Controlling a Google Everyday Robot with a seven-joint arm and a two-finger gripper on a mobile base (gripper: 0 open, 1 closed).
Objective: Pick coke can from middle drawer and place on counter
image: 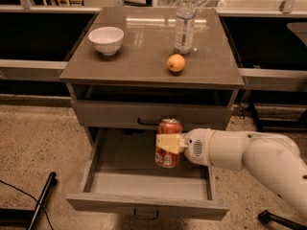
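The hand (pixel 169 143) is clamped around the can (pixel 167 159), its pale fingers crossing the can's middle. The can is upright, held over the open drawer (pixel 129 159), and its top overlaps the closed drawer front (pixel 110 113) above. The white arm reaches in from the right. On the tabletop (pixel 139 66) sit a white bowl (pixel 106 40) at the far left, a clear bottle (pixel 184 23) at the far right, and an orange (pixel 176 63) just nearer than the bottle.
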